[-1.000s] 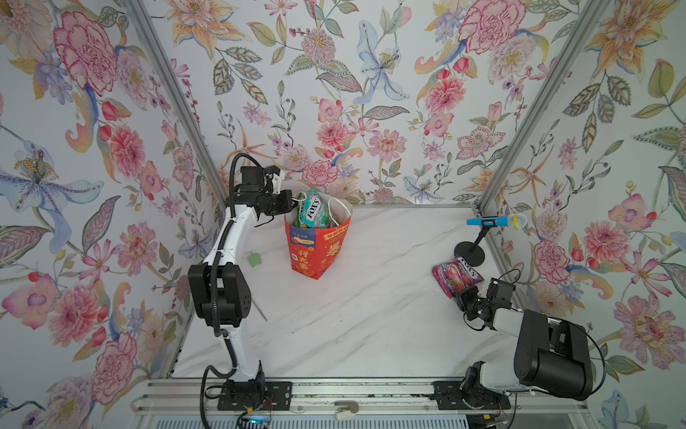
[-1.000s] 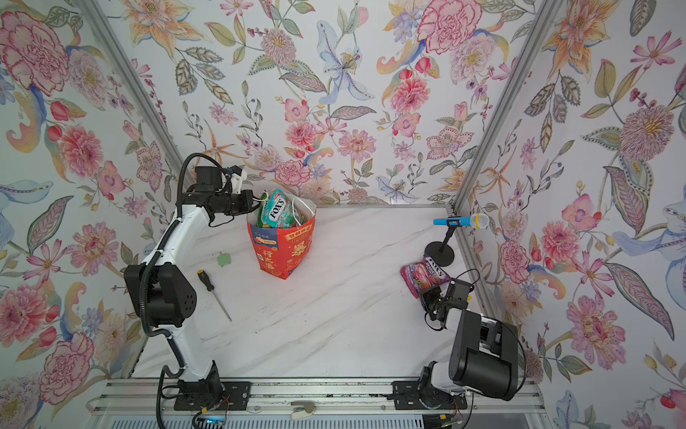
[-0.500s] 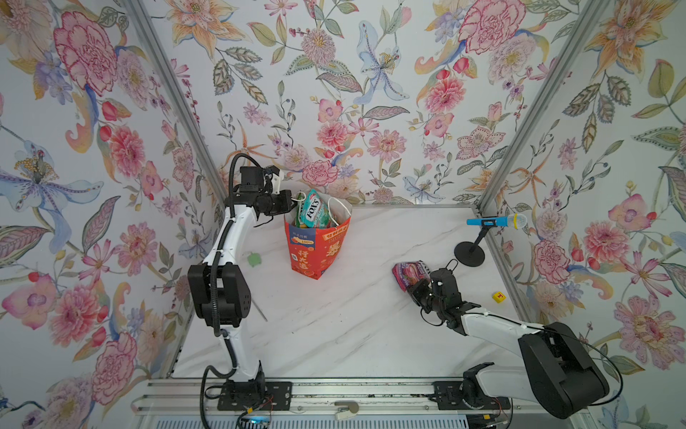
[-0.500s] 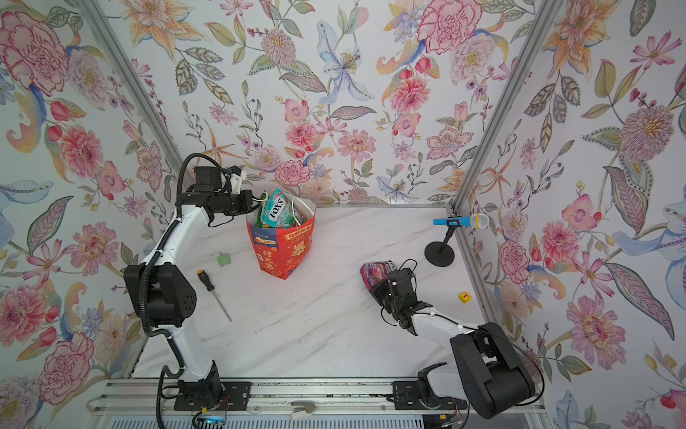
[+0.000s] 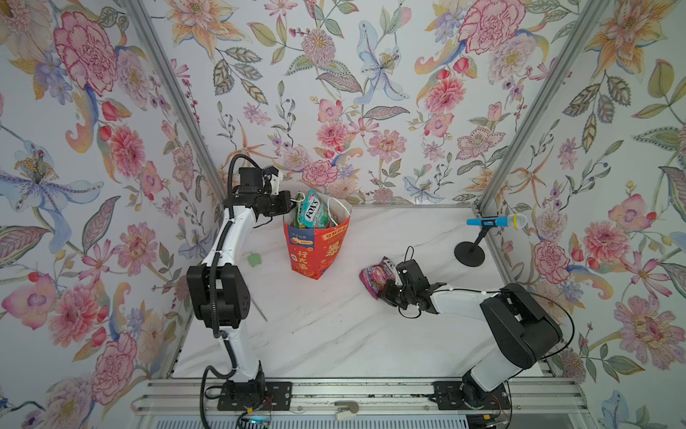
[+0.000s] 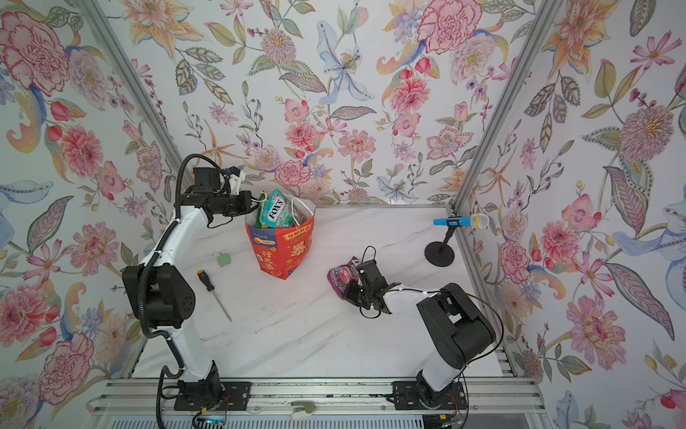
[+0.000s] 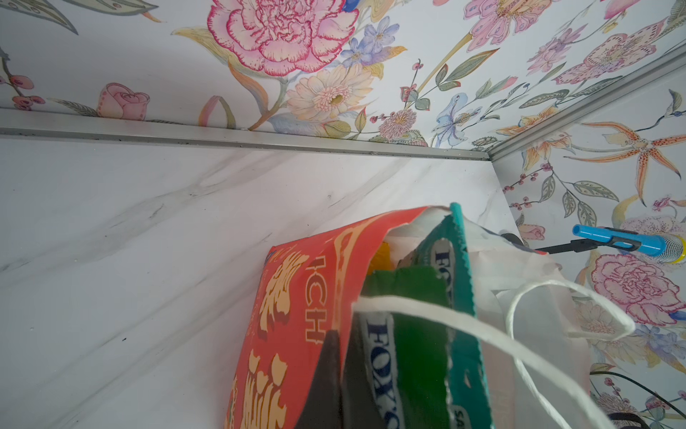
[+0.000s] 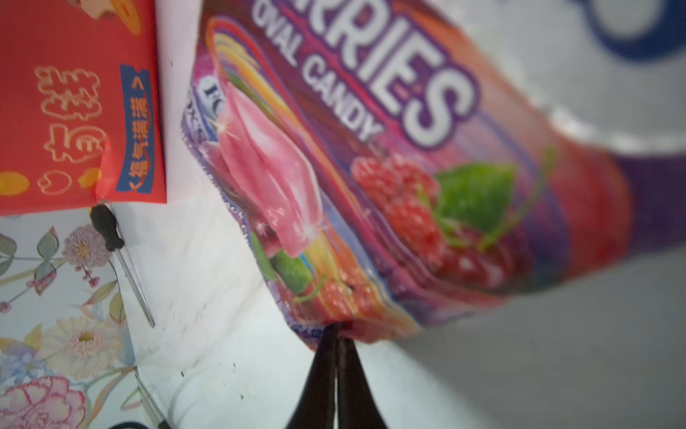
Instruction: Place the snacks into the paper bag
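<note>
Red bag [image 5: 315,256] upright, purple packet [image 5: 372,279] apart

Both top views are bright, evenly lit and sharp; the paper bag [image 5: 315,256] throws only a faint, soft shadow at its base, and the wide lens stretches the wallpaper [image 5: 371,93] toward the frame edges. In the left wrist view the white cord [image 7: 427,311] at the bag's mouth is soft. In the right wrist view the berry packet [image 8: 371,167] beside the bag is blurred, most of all farthest from the bag; the bag's print is crisp.
</note>
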You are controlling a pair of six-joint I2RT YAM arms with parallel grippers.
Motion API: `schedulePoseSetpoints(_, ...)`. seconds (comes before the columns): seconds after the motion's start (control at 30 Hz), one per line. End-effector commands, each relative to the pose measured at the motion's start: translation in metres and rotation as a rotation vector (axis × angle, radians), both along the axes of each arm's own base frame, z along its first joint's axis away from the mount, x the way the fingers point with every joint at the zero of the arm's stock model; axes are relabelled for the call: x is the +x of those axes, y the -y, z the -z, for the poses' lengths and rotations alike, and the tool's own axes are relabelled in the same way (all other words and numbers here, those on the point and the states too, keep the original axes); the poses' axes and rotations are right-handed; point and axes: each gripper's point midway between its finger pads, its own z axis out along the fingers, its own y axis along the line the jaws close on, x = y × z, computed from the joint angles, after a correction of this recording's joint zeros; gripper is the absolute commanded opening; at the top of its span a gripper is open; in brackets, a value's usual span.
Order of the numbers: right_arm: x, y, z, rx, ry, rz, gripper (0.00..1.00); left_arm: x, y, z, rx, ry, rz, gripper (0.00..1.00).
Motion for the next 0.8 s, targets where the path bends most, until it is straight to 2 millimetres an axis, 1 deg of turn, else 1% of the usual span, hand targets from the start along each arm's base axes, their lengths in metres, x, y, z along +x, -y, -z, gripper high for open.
schedulePoseSetpoints(0.0,-0.018,0.008,-0.012,-0.039,-0.002,-0.117,0.37,-0.004,-0.005,-0.037,-0.014,0.096,0.001,0.00)
schedulePoseSetpoints(0.07,-0.005,0.021,-0.033,-0.035,0.055,-0.078,0.42,-0.005,-0.005,-0.037,-0.015,0.095,0.000,0.00)
schedulePoseSetpoints(0.1,0.005,0.030,-0.046,-0.020,0.086,-0.043,0.45,-0.005,-0.005,-0.036,-0.013,0.094,-0.001,0.00)
schedulePoseSetpoints(0.2,0.029,0.059,-0.074,0.034,0.139,0.050,0.52,-0.005,-0.005,-0.036,-0.011,0.094,-0.001,0.00)
schedulePoseSetpoints(0.3,0.046,0.089,-0.083,0.054,0.157,0.132,0.55,-0.006,-0.006,-0.037,-0.007,0.095,-0.002,0.00)
schedulePoseSetpoints(0.4,0.061,0.112,-0.078,0.072,0.157,0.196,0.56,-0.005,-0.006,-0.038,-0.008,0.096,-0.003,0.00)
schedulePoseSetpoints(0.5,0.077,0.126,-0.066,0.123,0.141,0.227,0.56,-0.006,-0.006,-0.038,-0.010,0.094,-0.004,0.00)
schedulePoseSetpoints(0.57,0.085,0.126,-0.057,0.171,0.116,0.220,0.56,-0.006,-0.005,-0.037,-0.011,0.092,-0.002,0.00)
schedulePoseSetpoints(0.67,0.092,0.118,-0.042,0.227,0.073,0.177,0.55,-0.007,-0.006,-0.039,-0.005,0.095,-0.002,0.00)
schedulePoseSetpoints(0.77,0.091,0.115,-0.021,0.226,0.024,0.170,0.55,-0.007,-0.007,-0.040,-0.001,0.095,-0.006,0.00)
